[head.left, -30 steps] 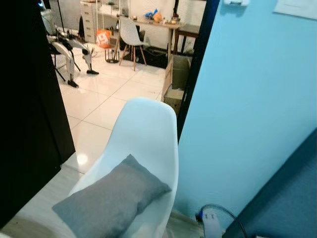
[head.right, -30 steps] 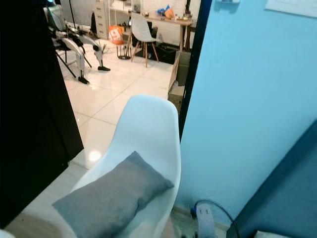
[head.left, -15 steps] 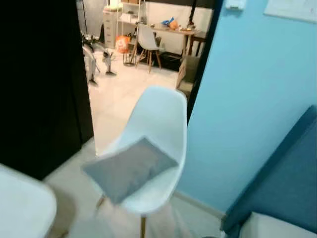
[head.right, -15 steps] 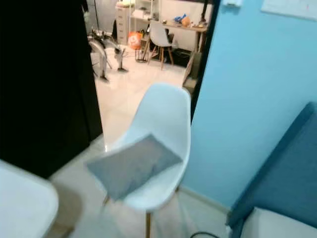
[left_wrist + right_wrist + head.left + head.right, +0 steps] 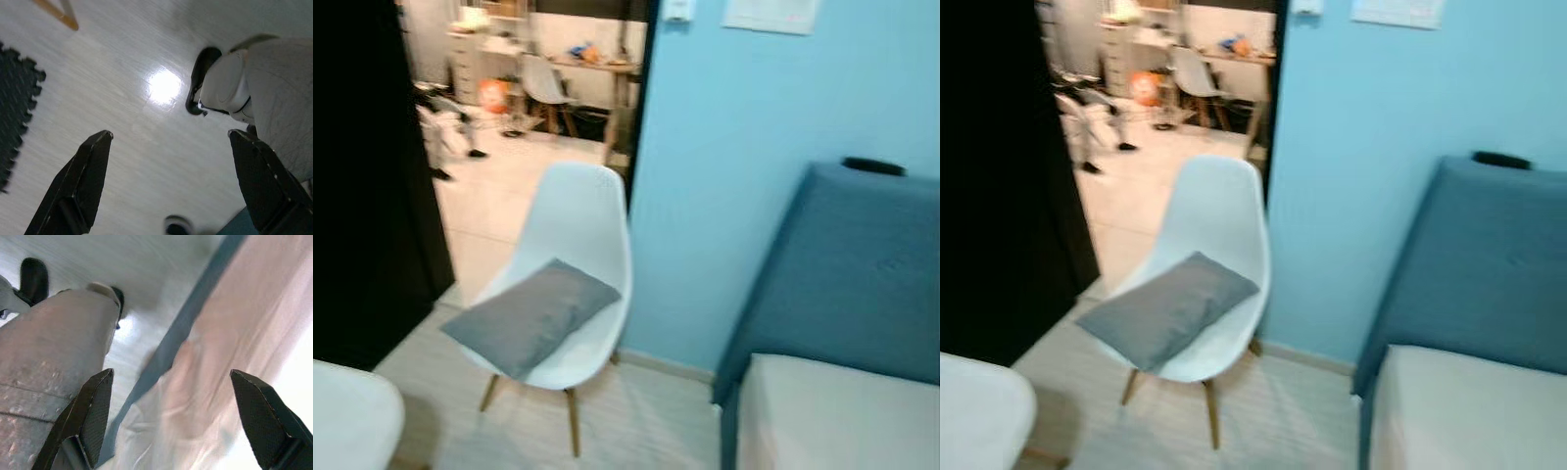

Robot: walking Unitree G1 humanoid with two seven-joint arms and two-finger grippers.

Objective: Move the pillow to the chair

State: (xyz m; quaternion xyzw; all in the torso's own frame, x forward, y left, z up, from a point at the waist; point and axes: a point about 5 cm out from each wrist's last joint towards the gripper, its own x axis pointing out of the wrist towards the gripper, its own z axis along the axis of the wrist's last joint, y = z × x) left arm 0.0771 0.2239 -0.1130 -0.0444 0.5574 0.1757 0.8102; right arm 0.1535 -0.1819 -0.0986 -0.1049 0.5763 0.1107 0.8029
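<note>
Pillow [image 5: 530, 315] lies flat across the white chair [image 5: 579, 220] seat, leaning on the backrest, so it looks delivered. Left pincer [image 5: 168, 183] and right pincer [image 5: 168, 416] hang wide apart, empty, the left over the floor [image 5: 122, 88], the right over the edge of the bed.

Left gripper [image 5: 168, 183]: two long black fingers [image 5: 80, 186], flat faces, tapered to blunt tips. Right gripper [image 5: 168, 418]: same black wedge fingers [image 5: 90, 418]. Grey fabric-covered leg [image 5: 286, 107], rounded pale joint cap [image 5: 227, 85], black foot [image 5: 200, 78]. Grey speckled leg [image 5: 49, 362].
</note>
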